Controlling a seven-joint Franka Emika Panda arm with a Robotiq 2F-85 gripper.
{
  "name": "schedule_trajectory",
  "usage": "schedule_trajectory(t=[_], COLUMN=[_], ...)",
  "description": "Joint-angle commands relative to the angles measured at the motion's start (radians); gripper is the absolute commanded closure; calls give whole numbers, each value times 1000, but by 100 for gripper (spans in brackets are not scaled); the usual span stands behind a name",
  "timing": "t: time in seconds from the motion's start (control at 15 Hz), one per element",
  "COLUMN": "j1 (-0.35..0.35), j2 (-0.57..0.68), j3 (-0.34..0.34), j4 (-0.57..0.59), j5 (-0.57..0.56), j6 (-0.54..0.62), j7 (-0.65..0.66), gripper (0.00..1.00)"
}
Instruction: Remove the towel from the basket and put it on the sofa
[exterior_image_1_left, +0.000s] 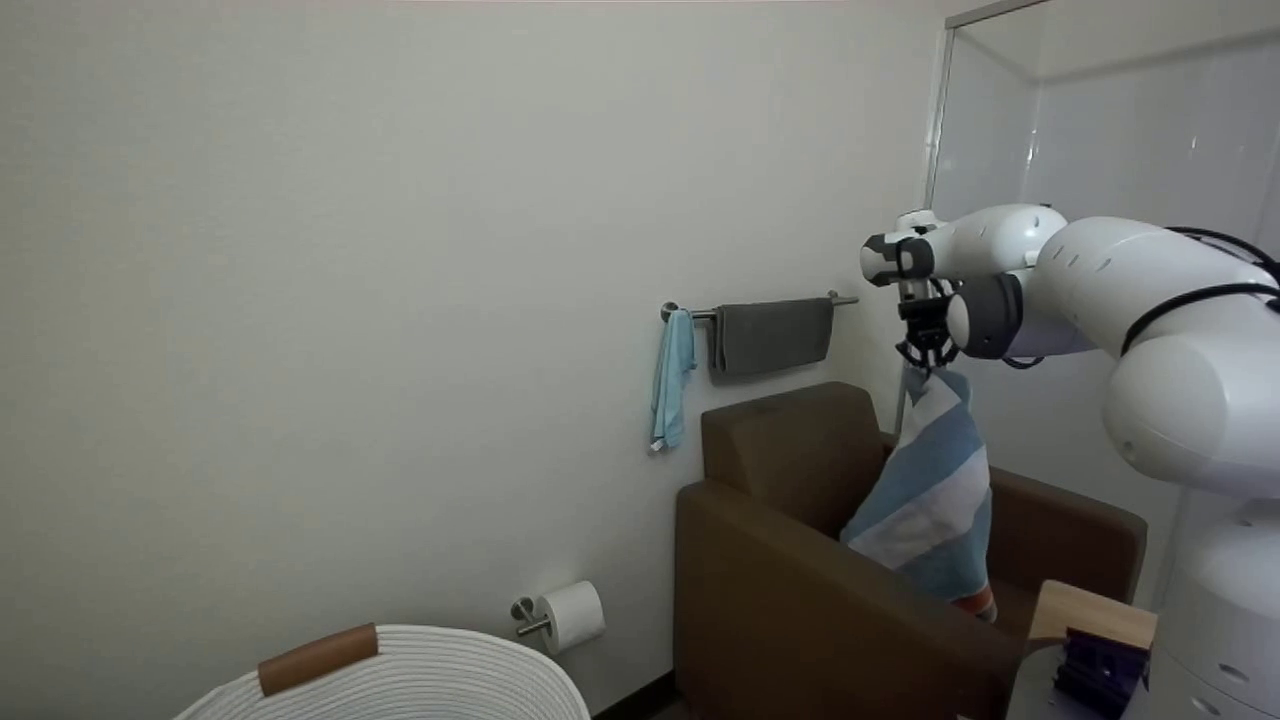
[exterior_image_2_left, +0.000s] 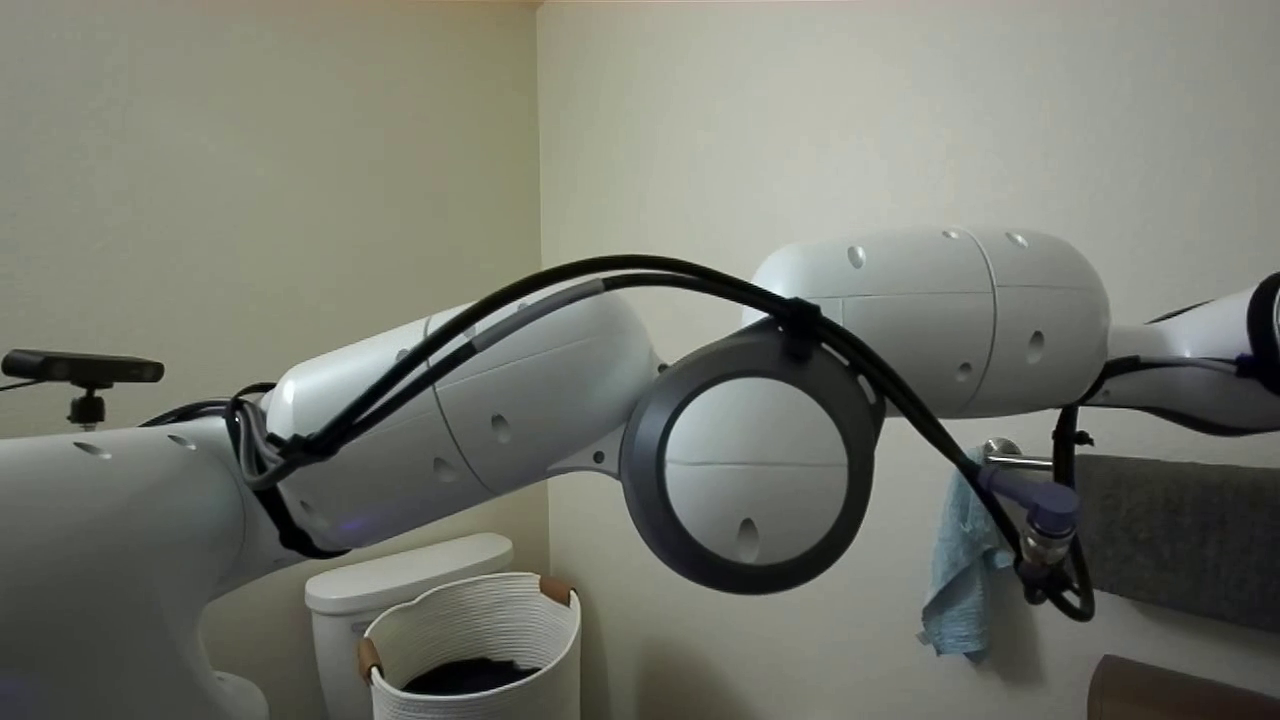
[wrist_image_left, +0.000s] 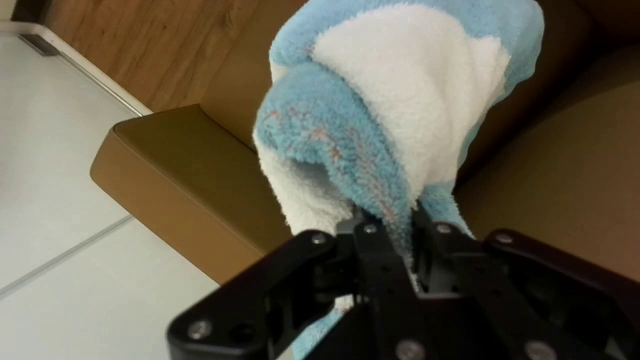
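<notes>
A blue and white striped towel (exterior_image_1_left: 925, 475) hangs from my gripper (exterior_image_1_left: 928, 362) in an exterior view. Its lower part hangs down over the seat area of the brown sofa (exterior_image_1_left: 790, 590); the front arm hides whether it touches the seat. In the wrist view, the gripper (wrist_image_left: 395, 225) is shut on a bunched fold of the towel (wrist_image_left: 415, 85), with the sofa (wrist_image_left: 185, 195) below. The white rope basket (exterior_image_1_left: 470, 665) with brown handles stands away from the arm. It also shows in an exterior view (exterior_image_2_left: 555, 665), with dark cloth inside. The gripper is out of that view.
A wall bar holds a grey towel (exterior_image_1_left: 775, 337) and a small light blue cloth (exterior_image_1_left: 674, 380) behind the sofa. A toilet paper roll (exterior_image_1_left: 573, 613) is on the wall. A small table (exterior_image_1_left: 1090, 612) with a purple object stands by the robot base. A shower panel (exterior_image_1_left: 1000, 130) is beside the sofa.
</notes>
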Motion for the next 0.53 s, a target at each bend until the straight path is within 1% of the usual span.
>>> schedule_trajectory(t=[0.0,0.2,0.47], j1=[-4,-4,-2], j2=[-1,-11,-14], j3=[11,30,28], j4=[6,-9,-11], j5=[20,36,33], j6=[73,28,-32], j7=[3,6,7], gripper=[93,93,93])
